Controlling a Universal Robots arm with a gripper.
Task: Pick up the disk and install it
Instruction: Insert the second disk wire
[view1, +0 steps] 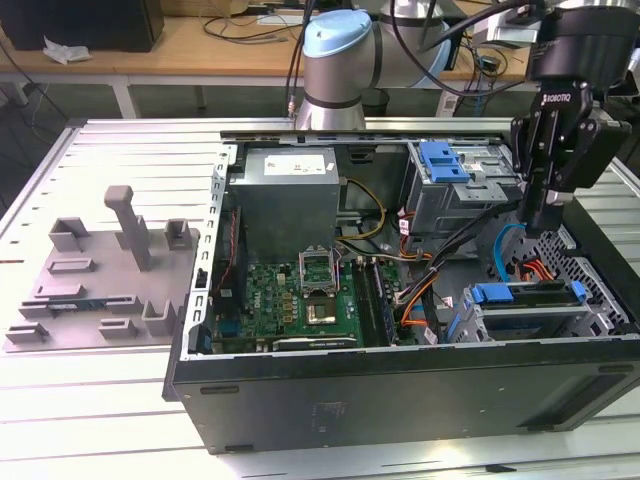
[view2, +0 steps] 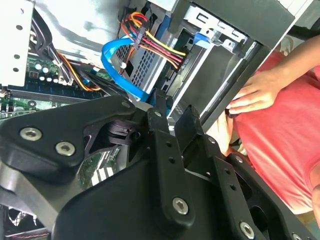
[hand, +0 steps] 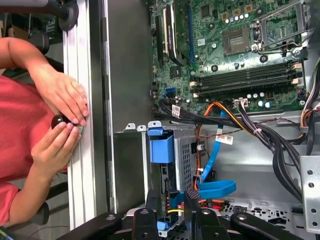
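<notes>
The disk (view1: 530, 312), silver-grey in a bright blue carrier frame, lies in the lower drive cage at the exterior view's right, inside the open computer case (view1: 400, 385). My gripper (view1: 540, 226) hangs a little above that cage, fingers pointing down. In the first wrist view the gripper (hand: 171, 197) stands open over the cage, with the carrier's blue end (hand: 161, 147) just beyond the fingertips (hand: 150, 202). The second wrist view shows the gripper (view2: 175, 114) with a narrow gap between its black fingers and nothing clamped in it.
A blue latch piece (view1: 445, 160) sits on the upper metal drive cage. Blue, orange and black cables (hand: 215, 150) run beside the lower cage. A person in a red top rests both hands (hand: 62, 107) on the table's outer edge. A grey fixture plate (view1: 100, 285) lies at the exterior view's left.
</notes>
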